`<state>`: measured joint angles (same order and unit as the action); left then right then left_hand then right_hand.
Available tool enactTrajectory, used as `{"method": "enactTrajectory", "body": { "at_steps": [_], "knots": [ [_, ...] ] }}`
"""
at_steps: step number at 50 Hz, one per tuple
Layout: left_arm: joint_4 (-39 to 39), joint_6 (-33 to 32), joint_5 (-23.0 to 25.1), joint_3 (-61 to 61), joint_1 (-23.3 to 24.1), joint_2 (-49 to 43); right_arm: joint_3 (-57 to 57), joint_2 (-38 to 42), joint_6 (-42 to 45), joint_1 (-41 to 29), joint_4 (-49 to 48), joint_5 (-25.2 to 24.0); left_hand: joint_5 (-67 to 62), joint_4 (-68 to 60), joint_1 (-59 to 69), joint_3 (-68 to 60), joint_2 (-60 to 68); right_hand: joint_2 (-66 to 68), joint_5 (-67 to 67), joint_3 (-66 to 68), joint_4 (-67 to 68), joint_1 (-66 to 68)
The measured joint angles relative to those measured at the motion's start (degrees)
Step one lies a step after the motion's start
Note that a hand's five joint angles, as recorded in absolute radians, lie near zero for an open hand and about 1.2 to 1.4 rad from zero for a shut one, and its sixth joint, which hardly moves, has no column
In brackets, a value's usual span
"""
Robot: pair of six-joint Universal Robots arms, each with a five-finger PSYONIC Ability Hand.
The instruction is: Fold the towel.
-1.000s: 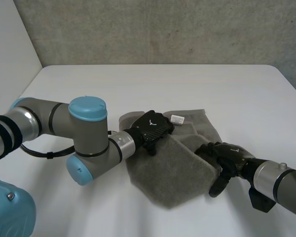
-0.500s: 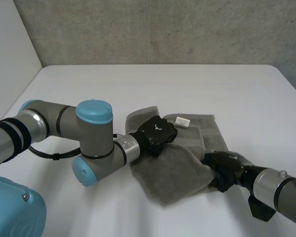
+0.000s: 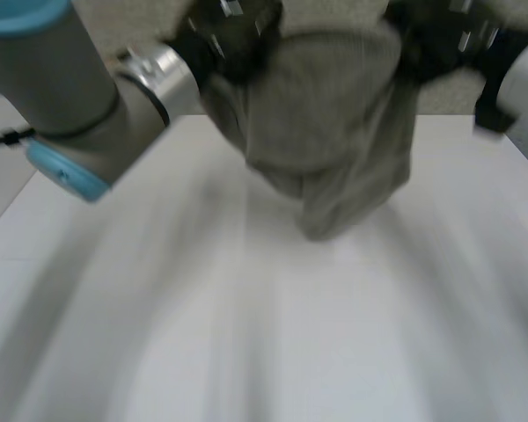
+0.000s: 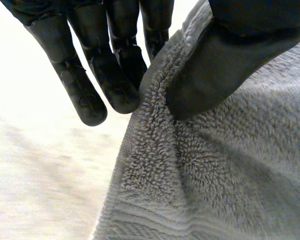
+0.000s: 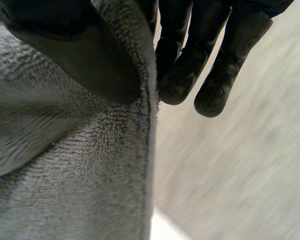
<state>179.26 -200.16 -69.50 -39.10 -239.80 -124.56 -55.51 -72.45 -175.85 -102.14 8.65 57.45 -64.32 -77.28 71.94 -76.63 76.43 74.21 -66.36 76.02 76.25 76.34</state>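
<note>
- Moved since half a second ago: grey terry-cloth towel, now off the white table and hanging at the upper middle of the head view; both arms are raised.
- Left hand, upper left: thumb and fingers pinch one top edge of the towel.
- Right hand, upper right: thumb clamps the opposite top edge against its fingers.
- Risk: both pinches sit close to the hem, so a fast swing may pull an edge free and drop the towel bunched.
- Unclear: lower corners are lost in the folds, and contact between the lowest fold and the table cannot be told.

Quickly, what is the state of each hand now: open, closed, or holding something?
Left hand: closed on the towel, pinching its edge.
Right hand: closed on the towel, pinching its edge as well.
</note>
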Motion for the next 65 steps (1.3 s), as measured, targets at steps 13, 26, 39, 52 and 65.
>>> {"method": "enactTrajectory", "body": {
  "at_steps": [13, 26, 39, 52, 65],
  "knots": [
    [8.90, 3.63, -9.48, -19.70, -2.68, 13.19, -10.26, -5.71, 4.82, -5.47, -18.53, 8.03, -0.56, 0.00, 0.00, -0.01, 0.07, 0.45, 0.01, 0.02, 0.00, 0.00],
    [17.70, 2.04, -2.97, -55.45, -3.49, 15.99, -31.43, -0.38, 39.68, -11.50, -0.74, 8.12, -0.56, -0.01, 0.11, -0.37, 0.31, 0.46, -0.24, 0.02, 0.00, 0.00],
    [17.59, -8.55, -2.15, -60.09, -5.24, 13.04, -34.57, 1.37, 33.78, -11.28, 0.35, 9.50, -0.56, -0.01, 0.11, -0.37, 0.31, -3.74, 4.77, -4.55, -4.80, -4.82],
    [16.94, -9.92, -2.58, -59.40, -9.06, 12.88, -32.77, 7.66, 31.35, -8.95, -3.44, 8.03, -0.56, -0.01, 0.11, -0.37, 0.31, -60.76, 63.20, -62.23, -61.83, -63.32],
    [16.86, -9.71, -2.09, -65.06, -10.26, 14.76, -14.16, 18.83, 37.22, -7.60, 0.94, 5.10, -0.56, -0.01, 0.11, -0.37, 0.31, -60.76, 63.20, -62.25, -61.83, -63.52]
  ]
}}
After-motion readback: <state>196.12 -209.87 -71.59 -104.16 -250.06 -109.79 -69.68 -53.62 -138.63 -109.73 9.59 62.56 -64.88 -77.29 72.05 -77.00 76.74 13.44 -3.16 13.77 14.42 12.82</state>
